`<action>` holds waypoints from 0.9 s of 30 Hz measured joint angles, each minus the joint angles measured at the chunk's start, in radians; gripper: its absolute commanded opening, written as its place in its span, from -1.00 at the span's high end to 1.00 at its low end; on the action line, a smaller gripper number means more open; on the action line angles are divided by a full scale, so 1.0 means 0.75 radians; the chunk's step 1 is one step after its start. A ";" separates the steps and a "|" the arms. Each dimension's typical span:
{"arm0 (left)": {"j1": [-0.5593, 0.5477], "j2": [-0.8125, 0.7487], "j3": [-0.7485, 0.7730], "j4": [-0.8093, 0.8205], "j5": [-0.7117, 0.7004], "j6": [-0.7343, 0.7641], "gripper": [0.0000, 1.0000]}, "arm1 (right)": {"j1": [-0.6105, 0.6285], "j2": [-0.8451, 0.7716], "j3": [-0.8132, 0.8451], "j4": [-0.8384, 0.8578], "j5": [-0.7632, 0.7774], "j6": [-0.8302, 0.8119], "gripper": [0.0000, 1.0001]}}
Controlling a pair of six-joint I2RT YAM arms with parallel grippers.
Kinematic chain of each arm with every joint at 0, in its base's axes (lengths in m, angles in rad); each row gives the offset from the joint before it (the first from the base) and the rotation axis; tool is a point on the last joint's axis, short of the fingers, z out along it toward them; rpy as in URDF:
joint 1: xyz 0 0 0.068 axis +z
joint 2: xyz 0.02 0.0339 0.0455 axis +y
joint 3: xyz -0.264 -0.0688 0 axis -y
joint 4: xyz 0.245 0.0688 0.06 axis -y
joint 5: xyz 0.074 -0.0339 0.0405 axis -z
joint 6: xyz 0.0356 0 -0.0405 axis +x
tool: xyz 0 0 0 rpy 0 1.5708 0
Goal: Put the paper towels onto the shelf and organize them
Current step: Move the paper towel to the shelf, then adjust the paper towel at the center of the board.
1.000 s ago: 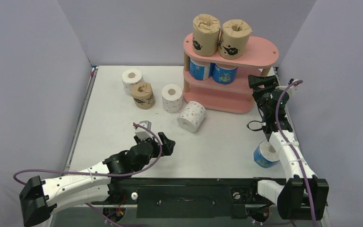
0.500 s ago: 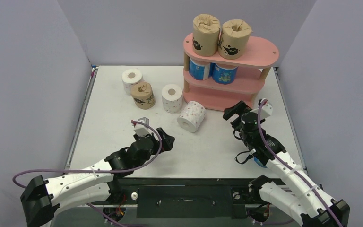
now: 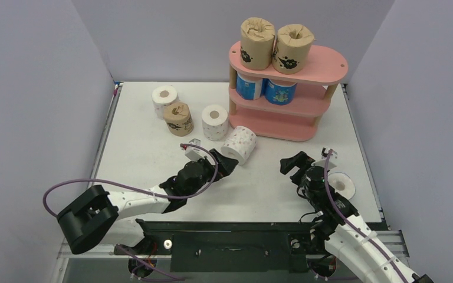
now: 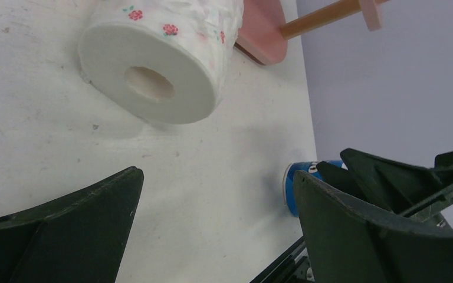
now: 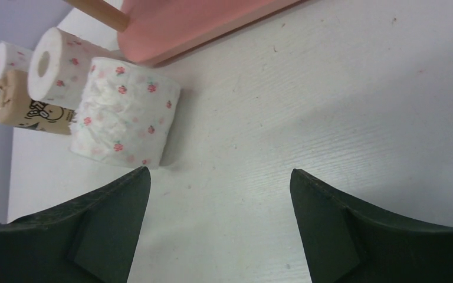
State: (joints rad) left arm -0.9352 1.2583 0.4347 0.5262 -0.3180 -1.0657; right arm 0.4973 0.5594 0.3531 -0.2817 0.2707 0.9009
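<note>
The pink shelf [image 3: 324, 63] stands at the back right. Two brown paper towels [image 3: 257, 41] [image 3: 293, 47] sit on its top board and two blue ones [image 3: 249, 87] [image 3: 279, 91] on the middle board. On the table are two upright white dotted rolls [image 3: 164, 97] [image 3: 214, 121], a brown roll [image 3: 179, 118] and a white roll lying on its side [image 3: 239, 144] [image 4: 159, 71] [image 5: 127, 118]. My left gripper [image 3: 224, 162] [image 4: 218, 177] is open just short of that lying roll. My right gripper [image 3: 295, 162] [image 5: 219, 172] is open over bare table. A blue roll [image 3: 342, 186] [image 4: 298, 186] stands beside the right arm.
The shelf's bottom board [image 5: 212, 20] [image 4: 265, 44] lies beyond the lying roll. Grey walls close in the left, back and right sides. The table's near edge carries the black arm mount [image 3: 230, 236].
My right gripper has swung back from the shelf's right end to the near middle of the table. The left arm has reached forward toward the lying white roll.
</note>
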 measured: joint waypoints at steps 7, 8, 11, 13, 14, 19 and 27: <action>0.112 0.219 0.005 0.352 0.088 -0.157 -0.95 | 0.000 -0.144 -0.001 -0.009 -0.036 -0.034 -0.68; 0.122 0.238 0.006 0.381 0.098 -0.173 -0.94 | 0.000 -0.163 -0.003 -0.011 -0.038 -0.035 -0.68; 0.148 0.321 0.028 0.463 0.128 -0.219 -0.93 | 0.000 -0.209 -0.012 -0.020 -0.044 -0.036 -0.70; 0.153 0.367 0.044 0.498 0.148 -0.242 -0.93 | 0.000 -0.229 -0.015 -0.036 -0.047 -0.037 -0.71; 0.153 0.390 0.053 0.513 0.156 -0.251 -0.93 | 0.000 -0.238 -0.015 -0.044 -0.048 -0.038 -0.71; 0.153 0.479 0.101 0.574 0.181 -0.284 -0.93 | 0.000 -0.268 -0.016 -0.072 -0.060 -0.040 -0.70; 0.158 0.568 0.148 0.614 0.186 -0.321 -0.93 | 0.000 -0.323 -0.016 -0.144 -0.069 -0.050 -0.70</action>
State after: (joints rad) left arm -0.8165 1.6840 0.5453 0.9871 -0.1783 -1.3067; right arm 0.4973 0.3172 0.3412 -0.3901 0.2192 0.8635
